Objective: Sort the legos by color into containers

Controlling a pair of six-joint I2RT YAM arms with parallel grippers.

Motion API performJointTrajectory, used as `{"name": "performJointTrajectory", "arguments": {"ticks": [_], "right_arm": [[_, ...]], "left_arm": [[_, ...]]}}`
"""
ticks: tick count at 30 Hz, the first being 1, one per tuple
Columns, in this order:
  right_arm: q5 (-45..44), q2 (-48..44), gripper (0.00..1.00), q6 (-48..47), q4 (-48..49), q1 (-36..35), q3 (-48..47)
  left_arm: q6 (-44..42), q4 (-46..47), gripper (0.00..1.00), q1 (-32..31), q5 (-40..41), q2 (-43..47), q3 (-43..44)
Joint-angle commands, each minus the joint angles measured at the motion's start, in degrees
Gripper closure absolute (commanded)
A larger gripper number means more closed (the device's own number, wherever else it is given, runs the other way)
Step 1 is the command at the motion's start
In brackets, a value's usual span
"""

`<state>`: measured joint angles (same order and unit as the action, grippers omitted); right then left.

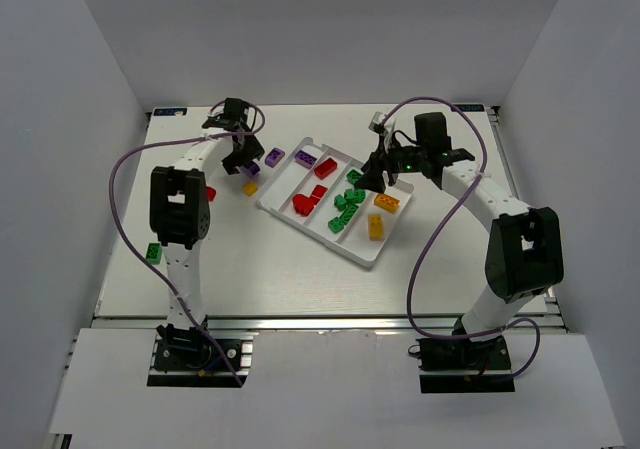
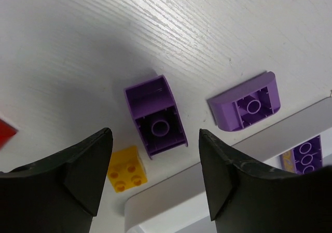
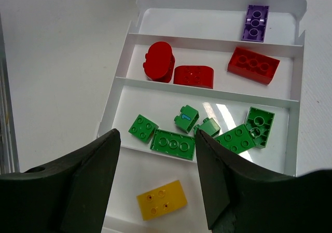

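The white tray (image 1: 366, 260) lies mid-table, its containers running side by side. They hold one purple lego (image 3: 255, 23), three red legos (image 3: 193, 76), several green legos (image 3: 171, 144) and yellow legos (image 3: 161, 199). My left gripper (image 1: 243, 157) (image 2: 155, 165) is open just off the tray's left corner (image 2: 171, 191). It hangs over an upturned purple lego (image 2: 155, 121), with a yellow lego (image 2: 126, 168) and a second purple lego (image 2: 246, 100) beside it. My right gripper (image 1: 372, 176) (image 3: 158, 176) is open and empty above the green and yellow containers.
A red lego (image 1: 209, 193) lies on the table, partly hidden by the left arm. A green lego (image 1: 153, 252) sits alone near the left edge. Grey walls stand round the table on three sides.
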<state>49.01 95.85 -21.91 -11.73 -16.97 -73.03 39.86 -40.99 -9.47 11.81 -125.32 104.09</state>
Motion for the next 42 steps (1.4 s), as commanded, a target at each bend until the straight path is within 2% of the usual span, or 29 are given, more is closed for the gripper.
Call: {"name": "performJointTrajectory", "arguments": {"ticks": [1,8,14,20,26,32,34,36,39,40,41,42], "right_arm": [[0.82,-2.34,0.35,0.55,1.62,0.27,0.52],[0.82,-2.08,0.35,0.82,1.62,0.27,0.70],[0.73,-1.90,0.35,0.99,1.71,0.27,0.61],[0.64,-1.55,0.35,0.64,1.27,0.27,0.17],[0.47,-1.72,0.35,0.29,0.57,0.18,-0.44],[0.56,-1.72,0.35,0.38,0.12,0.27,-0.62],[0.64,-1.81,0.35,0.55,-0.05,0.27,-0.62],[0.82,-1.64,0.37,0.64,-0.14,0.18,-0.62],[1.34,-1.37,0.48,0.73,-0.31,0.27,-0.88],[1.43,-1.02,0.53,0.90,-0.49,0.27,-0.97],[1.52,-0.85,0.63,0.91,-0.84,0.27,-1.58],[1.70,-0.58,0.67,0.99,-1.71,0.27,-1.93]], "left_arm": [[-0.39,-0.14,0.24,0.25,-1.00,-0.89,3.65],[-0.30,0.21,0.29,0.25,-1.79,-3.18,5.68],[-0.66,0.65,0.39,0.25,-1.88,-2.83,3.40],[-1.45,1.97,0.65,0.25,-2.94,-1.16,2.43],[-4.95,4.77,0.82,0.25,-4.95,5.33,-1.42],[-8.82,15.93,0.88,0.25,-11.27,19.39,-13.37],[-9.88,20.24,0.89,0.16,-17.07,22.12,-18.21],[-11.02,23.31,0.89,-0.10,-22.76,24.50,-21.37],[-12.17,24.03,0.89,-1.24,-26.04,24.25,-22.35],[-12.17,24.12,0.89,-1.60,-27.27,23.81,-22.09],[-11.74,24.38,0.89,-2.03,-27.98,23.19,-21.92],[-11.47,24.99,0.89,-3.08,-28.42,22.06,-21.74]]}}
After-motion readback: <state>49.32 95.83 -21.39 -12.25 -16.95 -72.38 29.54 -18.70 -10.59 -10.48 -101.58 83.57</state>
